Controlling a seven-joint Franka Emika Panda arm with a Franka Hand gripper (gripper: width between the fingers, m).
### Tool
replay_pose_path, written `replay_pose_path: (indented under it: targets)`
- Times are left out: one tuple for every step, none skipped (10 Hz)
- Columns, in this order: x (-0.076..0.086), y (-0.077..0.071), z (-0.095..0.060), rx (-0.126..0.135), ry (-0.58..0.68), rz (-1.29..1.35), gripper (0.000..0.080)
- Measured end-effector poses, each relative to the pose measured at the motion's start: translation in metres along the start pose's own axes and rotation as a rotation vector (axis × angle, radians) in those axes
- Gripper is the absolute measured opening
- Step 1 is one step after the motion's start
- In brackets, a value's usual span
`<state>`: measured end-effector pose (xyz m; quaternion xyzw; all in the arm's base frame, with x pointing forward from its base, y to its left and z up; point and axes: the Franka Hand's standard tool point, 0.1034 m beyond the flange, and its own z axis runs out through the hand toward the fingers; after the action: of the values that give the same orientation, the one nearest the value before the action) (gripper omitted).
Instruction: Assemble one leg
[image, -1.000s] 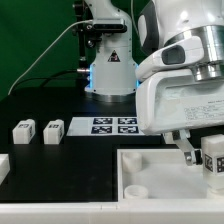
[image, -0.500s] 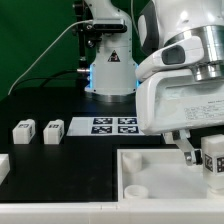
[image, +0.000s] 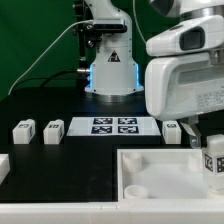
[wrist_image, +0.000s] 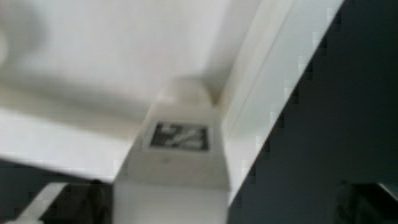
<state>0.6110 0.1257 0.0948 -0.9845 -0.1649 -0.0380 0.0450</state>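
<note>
One leg (image: 214, 160), a small white post with a square tag, stands upright at the near right corner of the white tray-shaped part (image: 160, 157) at the exterior view's right. My gripper (image: 207, 142) hangs just above it, open. In the wrist view the leg (wrist_image: 178, 165) shows its tag, and the tray wall (wrist_image: 71, 90) is behind it. It stands between my spread fingers (wrist_image: 64, 203), close to one and well apart from the other. Three more legs lie on the black table: two at the left (image: 22, 130) (image: 52, 130) and one by the arm (image: 172, 130).
The marker board (image: 114, 125) lies flat in the middle of the table. A white part (image: 3, 166) sticks in at the left edge. The robot's base (image: 108, 70) stands at the back. A round socket (image: 135, 190) sits in the tray's near left corner.
The arm has risen and shifted right. The leg at the tray corner has stayed where it was. A leg behind the arm has come into view.
</note>
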Motion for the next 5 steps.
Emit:
replay_pose_path:
  targets:
    - [0.0007, -0.0028, 0.0009, 0.021, -0.094, 0.007, 0.0649]
    - [0.0005, -0.0051, 0.0009, 0.037, -0.177, 0.008, 0.0648]
    - [0.0080, -0.0025, 0.0013, 0.038, -0.171, 0.010, 0.0648]
    - [0.0098, 0.0013, 0.0025, 0.036, -0.160, 0.010, 0.0648]
    - [0.0102, 0.0046, 0.0046, 0.035, -0.155, 0.014, 0.0649]
